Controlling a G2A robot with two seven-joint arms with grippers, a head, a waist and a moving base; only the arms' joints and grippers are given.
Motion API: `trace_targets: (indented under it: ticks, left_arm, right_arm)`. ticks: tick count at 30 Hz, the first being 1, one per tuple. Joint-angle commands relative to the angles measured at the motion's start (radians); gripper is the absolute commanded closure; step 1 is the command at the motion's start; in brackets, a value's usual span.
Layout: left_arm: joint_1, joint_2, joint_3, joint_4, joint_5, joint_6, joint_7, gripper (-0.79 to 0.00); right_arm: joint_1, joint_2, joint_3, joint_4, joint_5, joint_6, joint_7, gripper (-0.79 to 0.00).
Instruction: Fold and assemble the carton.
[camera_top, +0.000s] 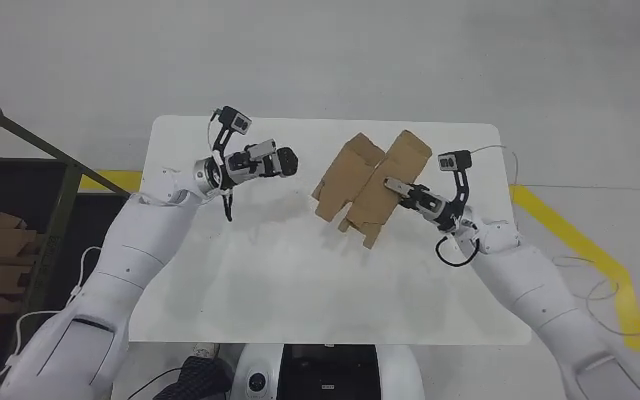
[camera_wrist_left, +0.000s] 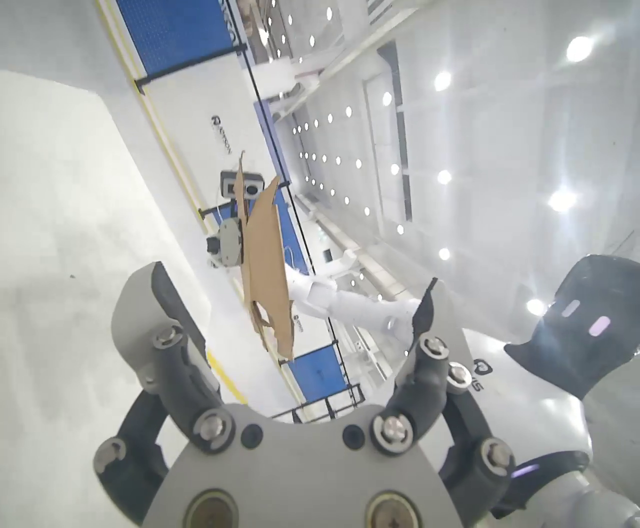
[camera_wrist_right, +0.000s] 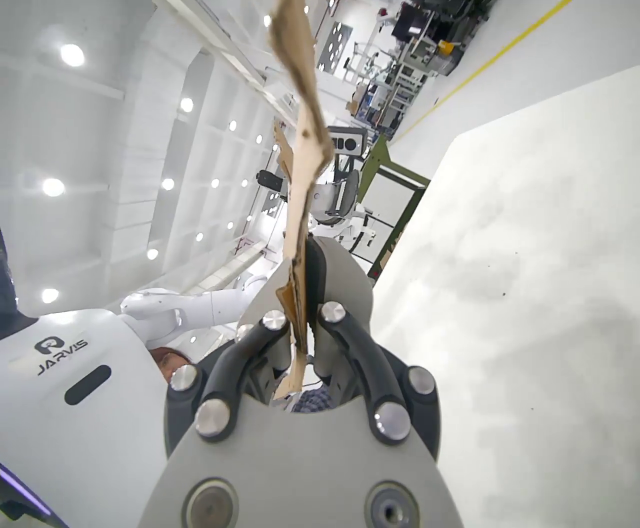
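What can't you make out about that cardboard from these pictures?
Top view: the carton hides its underside; whether it touches the table is unclear.
Right wrist view: pinched by the right gripper, the carton is edge-on and cut off by the frame.
Left wrist view: its flaps are too small.

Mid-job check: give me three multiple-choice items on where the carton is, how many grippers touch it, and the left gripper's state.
1. Where is the brown cardboard carton?
A) on the floor
B) in the right gripper, over the white table
C) inside a bin

2. How many grippers touch it?
A) none
B) one
C) both

3. The left gripper is:
A) open and empty
B) shut on the carton
C) shut on nothing

Answers:
1 B: the right wrist view shows the fingers pinching the cardboard edge.
2 B: the top view shows the left gripper standing apart from the carton.
3 A: the left wrist view shows its fingers spread with nothing between them.
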Motion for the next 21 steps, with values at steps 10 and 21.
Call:
trace_targets:
  ticks: [10,21]
  left_arm:
    - [0.049,-0.018,0.053,-0.128,0.409,-0.03,0.288,-0.785]
    - [0.079,-0.029,0.062,-0.188,0.497,0.0,0.37,-0.785]
  right_arm:
    - [-0.058,-0.038,0.022,-0.078,-0.179,0.077,-0.325,0.0]
    - [-0.079,-0.063,0.044,-0.089,-0.223,0.111,-0.359,0.0]
